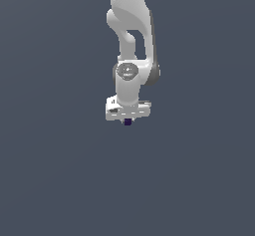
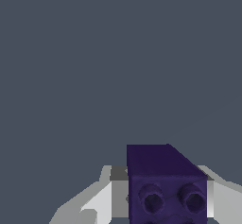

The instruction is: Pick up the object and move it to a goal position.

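Directly beneath the white Panda arm (image 1: 130, 41), at the middle of the exterior view, hangs the white, bar-shaped claw (image 1: 127, 119), with its broad body set crosswise below the rounded wrist housing. The tiny dark purple, almost black, cube-like block (image 1: 127, 122) sits at the underside of the claw, between its short fingers, and is far smaller than the claw body above it. In the wrist view the same block (image 2: 165, 185) fills the space between the two pale grey-white fingers (image 2: 101, 202), one on each side and each lying against a side face of the block; the claw is thus clamped on the block. The near face of the block shows two round raised studs with hollow centres side by side, and its top face recedes away from the camera. The surroundings form one uniform slate-grey field (image 1: 50, 180) in both views, with no visible edge, shadow or horizon. Whether the block rests on a surface or is held clear of one cannot be told with confidence, though no contact shadow appears below the block.
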`<state>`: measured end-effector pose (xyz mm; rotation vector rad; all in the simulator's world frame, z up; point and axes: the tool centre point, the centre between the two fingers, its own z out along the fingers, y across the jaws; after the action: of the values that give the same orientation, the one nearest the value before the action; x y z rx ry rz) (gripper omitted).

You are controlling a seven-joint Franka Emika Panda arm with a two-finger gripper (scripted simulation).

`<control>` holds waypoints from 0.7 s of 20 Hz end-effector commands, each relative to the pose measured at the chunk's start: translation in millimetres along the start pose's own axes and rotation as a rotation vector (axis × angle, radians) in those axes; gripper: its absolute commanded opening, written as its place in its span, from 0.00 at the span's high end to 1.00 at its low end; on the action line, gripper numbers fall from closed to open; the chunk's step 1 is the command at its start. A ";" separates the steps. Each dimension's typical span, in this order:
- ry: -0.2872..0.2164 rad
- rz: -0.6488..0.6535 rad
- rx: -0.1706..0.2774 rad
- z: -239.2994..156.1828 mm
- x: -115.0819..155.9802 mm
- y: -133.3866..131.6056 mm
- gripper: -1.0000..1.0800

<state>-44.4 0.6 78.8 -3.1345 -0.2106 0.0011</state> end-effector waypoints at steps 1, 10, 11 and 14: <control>0.000 0.000 0.000 -7.4 -13.1 -6.5 1.00; 0.000 0.000 0.000 -24.8 -42.0 -21.7 1.00; 0.000 0.000 0.000 -25.8 -43.6 -22.6 1.00; 0.000 0.000 0.000 -27.4 -46.2 -24.0 1.00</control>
<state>-91.6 17.7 105.2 -3.1345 -0.2110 0.0005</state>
